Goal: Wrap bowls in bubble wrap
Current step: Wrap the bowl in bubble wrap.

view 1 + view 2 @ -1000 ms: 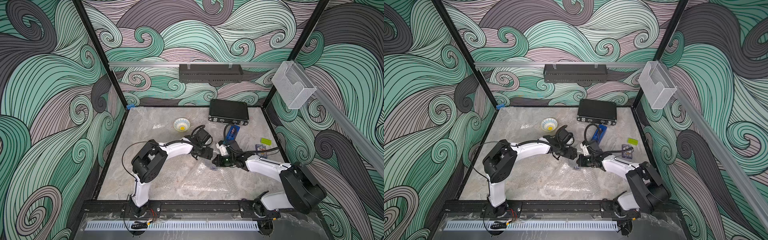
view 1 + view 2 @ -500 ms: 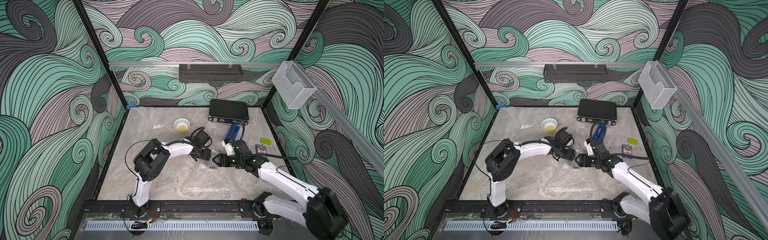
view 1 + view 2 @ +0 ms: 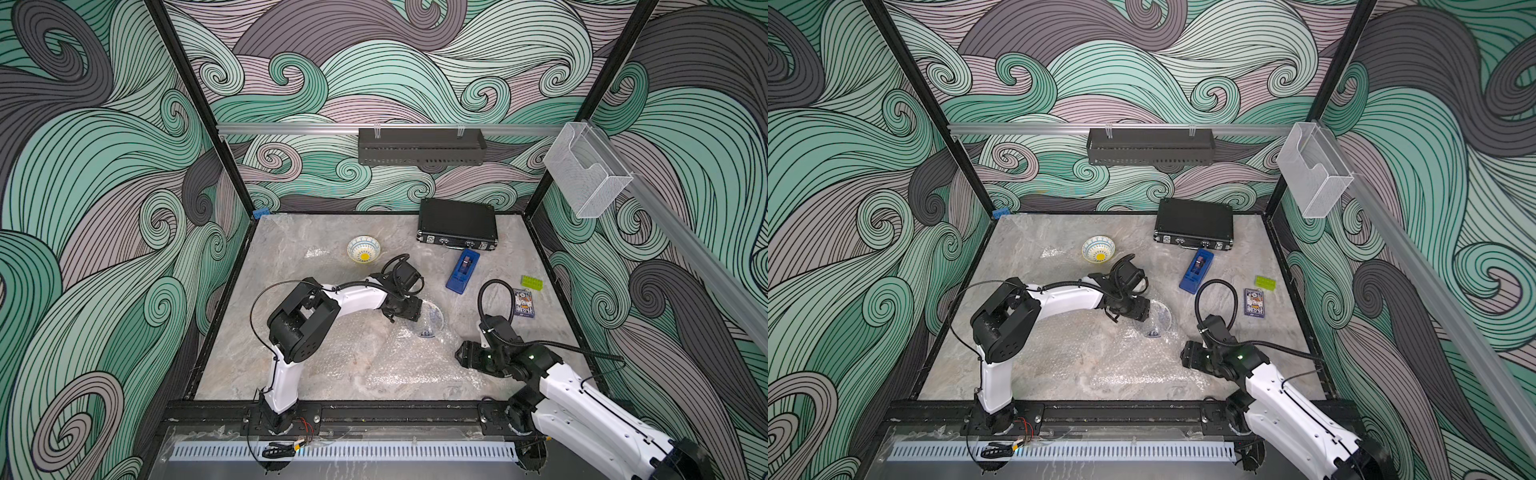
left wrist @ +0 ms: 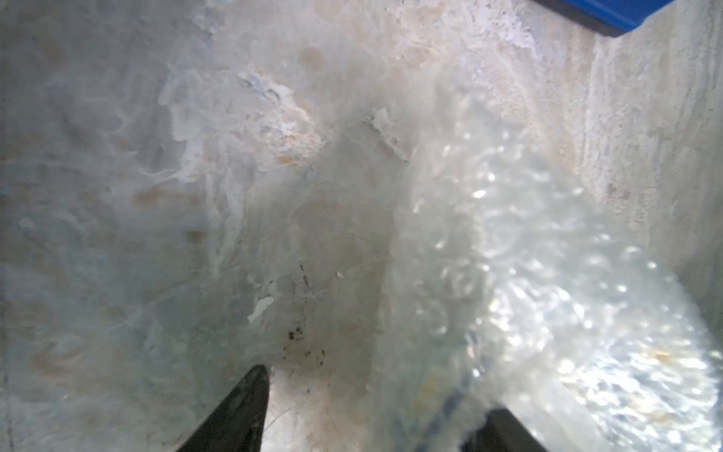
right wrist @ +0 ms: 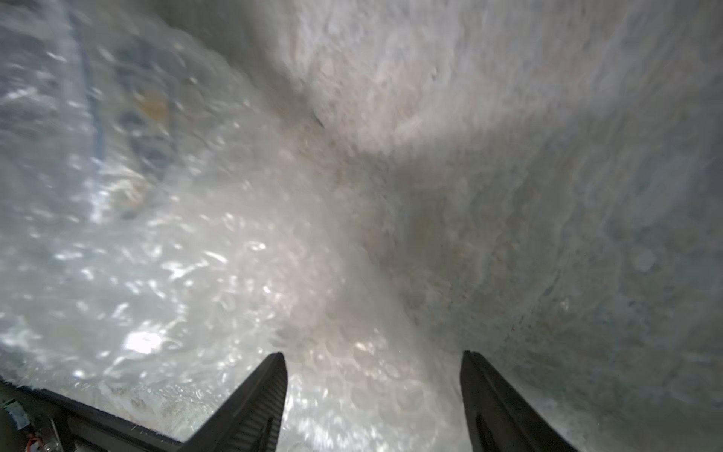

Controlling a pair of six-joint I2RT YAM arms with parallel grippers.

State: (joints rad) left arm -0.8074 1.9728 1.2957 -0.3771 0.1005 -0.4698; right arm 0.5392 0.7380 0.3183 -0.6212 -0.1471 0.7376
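Wrist views: left fingers (image 4: pixel 234 415) and right fingers (image 5: pixel 250 411) spread wide, empty; clear crinkly bubble wrap (image 5: pixel 137 293) covers a blue-patterned ceramic bowl (image 5: pixel 148 117).

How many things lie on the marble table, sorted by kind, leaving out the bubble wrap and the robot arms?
Round ceramic bowls: 2, the pale teal-rimmed bowl and the blue-patterned bowl under clear bubble wrap
Black rectangular case: 1
Blue plastic box: 1
Green toy brick: 1
Small card pack: 1
Total: 6

Black case (image 3: pixel 457 226), blue dispenser (image 3: pixel 462 271), green brick (image 3: pixel 532 283), card pack (image 3: pixel 523 302) on table (image 3: pixel 511 249).
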